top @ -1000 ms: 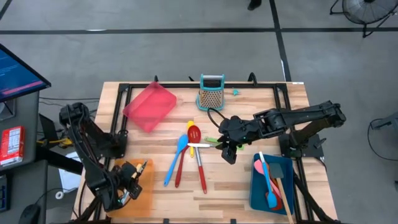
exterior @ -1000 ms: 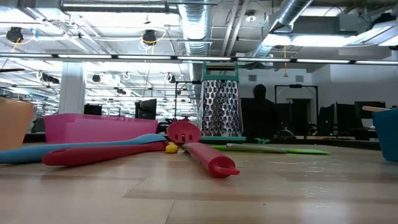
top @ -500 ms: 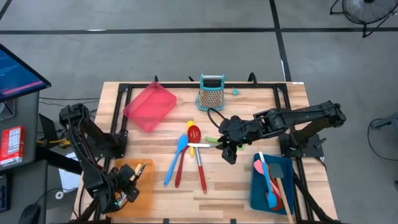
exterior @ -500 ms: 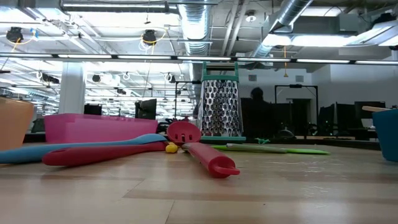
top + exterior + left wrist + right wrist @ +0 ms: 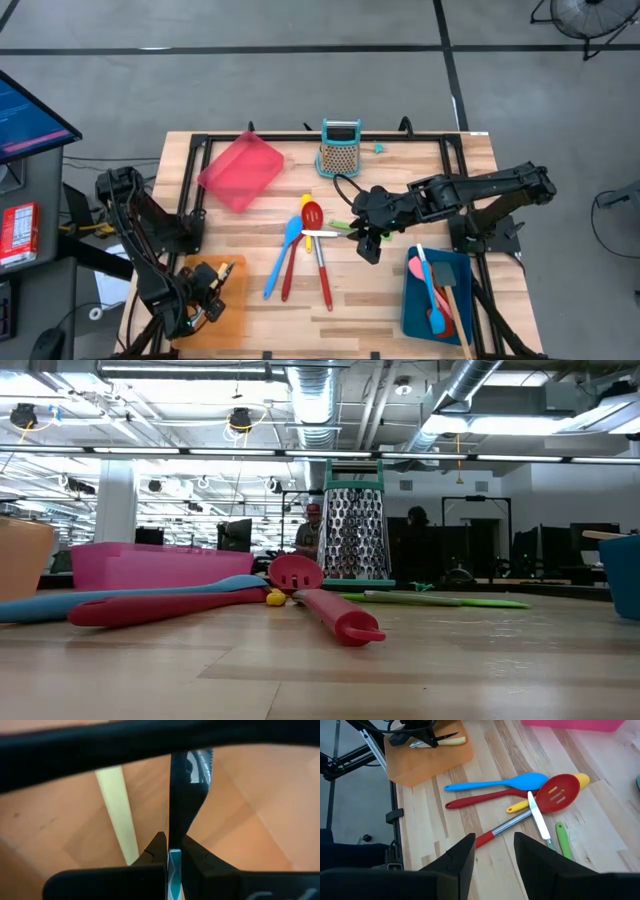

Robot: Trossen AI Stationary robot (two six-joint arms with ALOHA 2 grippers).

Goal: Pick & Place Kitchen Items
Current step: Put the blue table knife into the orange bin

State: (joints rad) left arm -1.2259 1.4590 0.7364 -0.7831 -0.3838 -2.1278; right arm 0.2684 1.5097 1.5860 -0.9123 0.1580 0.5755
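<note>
Right pincer [image 5: 368,243], fingers apart and empty, hangs just beside the unsorted red slotted plastic spoon [image 5: 312,214]; the blue plastic tray [image 5: 412,305] to its right holds several utensils. Left pincer [image 5: 208,297] shut.

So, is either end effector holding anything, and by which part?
Right end effector holds nothing, open above the utensils. Left end effector is shut over the orange tray; any hold cannot be told.

The slim green-handled utensil [image 5: 342,224] is partly hidden under the right gripper [image 5: 366,236] in the high view. In the low view, the blue plastic tray [image 5: 626,575] and orange plastic tray [image 5: 20,558] are cut off by the picture's edges.
</note>
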